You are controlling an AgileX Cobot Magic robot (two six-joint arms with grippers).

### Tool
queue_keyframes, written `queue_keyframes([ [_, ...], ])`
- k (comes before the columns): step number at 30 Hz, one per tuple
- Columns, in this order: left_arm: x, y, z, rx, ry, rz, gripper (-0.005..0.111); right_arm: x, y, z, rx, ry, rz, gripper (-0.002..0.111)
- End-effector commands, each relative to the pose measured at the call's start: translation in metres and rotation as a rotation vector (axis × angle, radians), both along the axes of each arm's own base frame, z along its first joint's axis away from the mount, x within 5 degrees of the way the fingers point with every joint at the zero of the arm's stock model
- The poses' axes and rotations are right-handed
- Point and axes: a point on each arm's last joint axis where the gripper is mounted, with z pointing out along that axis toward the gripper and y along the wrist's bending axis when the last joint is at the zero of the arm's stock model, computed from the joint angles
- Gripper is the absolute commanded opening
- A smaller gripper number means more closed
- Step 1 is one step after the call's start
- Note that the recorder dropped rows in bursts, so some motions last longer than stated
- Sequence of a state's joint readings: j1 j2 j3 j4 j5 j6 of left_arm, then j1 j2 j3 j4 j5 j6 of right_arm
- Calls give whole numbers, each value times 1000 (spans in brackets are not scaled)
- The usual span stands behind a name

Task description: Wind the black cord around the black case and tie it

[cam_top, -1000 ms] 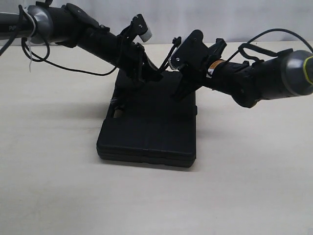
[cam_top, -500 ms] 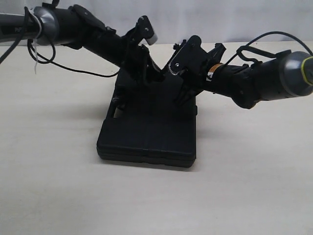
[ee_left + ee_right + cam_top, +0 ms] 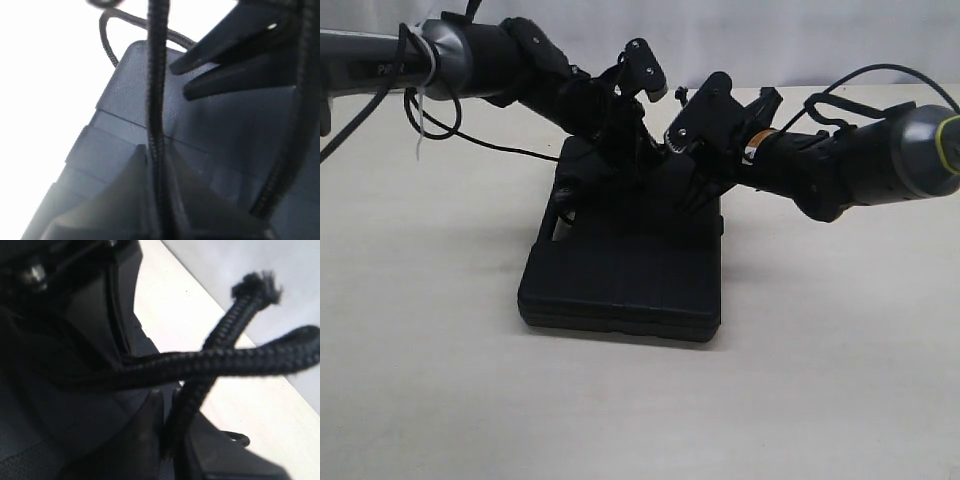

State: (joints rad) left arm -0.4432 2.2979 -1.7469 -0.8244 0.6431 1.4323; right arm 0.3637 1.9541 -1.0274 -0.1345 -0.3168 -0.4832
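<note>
- The black case (image 3: pixel 620 275) lies flat and closed on the table (image 3: pixel 840 380); its inside is hidden.
- The black cord (image 3: pixel 155 90) stands up over the case's far end, where two strands cross; one tip is frayed.
- Both arms lean low there, with their tips near each other.
- The left gripper (image 3: pixel 156 165) pinches one strand, the right gripper (image 3: pixel 175 427) another.

Only blurred, unreadable white lettering shows on the left arm (image 3: pixel 360 62).

One black case (image 3: pixel 620 270), one black cord (image 3: pixel 156 90) and one table (image 3: pixel 840 350) are showing, with two grippers: left gripper (image 3: pixel 645 165), right gripper (image 3: pixel 697 195).
</note>
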Motion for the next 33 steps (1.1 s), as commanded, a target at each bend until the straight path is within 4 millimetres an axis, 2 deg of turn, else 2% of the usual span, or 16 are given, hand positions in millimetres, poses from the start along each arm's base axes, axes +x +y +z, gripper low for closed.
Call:
queue_keyframes([
  [1, -7, -1, 12, 16, 14, -47, 0, 2, 0, 1, -22, -14, 13, 4],
  [8, -19, -5, 8, 94, 8, -201, 0, 0, 2, 1, -107, -49, 96, 4],
  [12, -14, -6, 10, 64, -12, -142, 0, 0, 2, 1, -105, -48, 95, 4],
  [15, -7, -5, 12, 37, -21, -20, 0, 0, 2, 0, -108, -44, 94, 4],
  [18, -9, -5, 11, 46, -6, -37, 1, 0, 2, 0, -108, -44, 94, 4],
  [20, -10, -5, 11, 47, 6, -47, 14, 0, 2, 0, -108, -44, 94, 4],
  [21, -11, -5, 10, 48, 17, -56, 29, 0, 2, 0, -109, -42, 94, 4],
  [24, -11, -5, 11, 48, 18, -56, 55, 0, 2, 0, -109, -42, 94, 4],
  [26, -9, 1, 17, 50, 20, -28, 61, 0, 2, 0, -110, -40, 94, 4],
  [32, 1, 30, 43, -22, 87, 106, 61, 0, 1, 0, -108, -34, 91, 5],
  [33, 2, 37, 44, -39, 109, 116, 61, 0, 1, 0, -97, -29, 84, 9],
])
